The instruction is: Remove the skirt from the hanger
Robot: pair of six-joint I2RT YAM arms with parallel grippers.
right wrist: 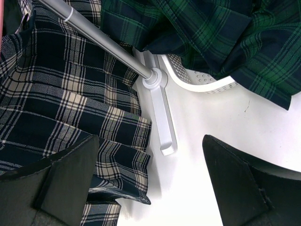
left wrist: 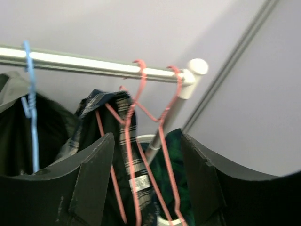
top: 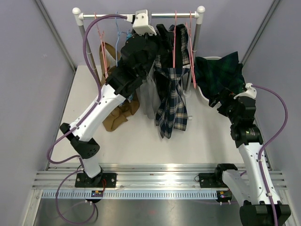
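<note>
The navy and white plaid skirt (top: pixel 171 103) hangs from a pink wire hanger (top: pixel 174 44) on the rail. My left gripper (top: pixel 162 37) is raised just under the rail beside that hanger. In the left wrist view it (left wrist: pixel 148 139) stands open; the pink hanger (left wrist: pixel 129 155) and the skirt's waist (left wrist: pixel 123 117) show between and beyond its fingers, untouched. My right gripper (top: pixel 217 99) hovers low on the right. From the right wrist it (right wrist: pixel 150 141) is open over the bare table, with the skirt's hem (right wrist: pixel 70 108) at its left finger.
A green plaid garment (top: pixel 221 70) lies over a white basket (right wrist: pixel 202 82) at the right. The rack's foot (right wrist: pixel 162 122) crosses the table. An empty pink hanger (top: pixel 192 52), a blue hanger (left wrist: pixel 32 113), a grey garment (top: pixel 148 94) and a brown one (top: pixel 117 115) crowd the rail (top: pixel 174 15).
</note>
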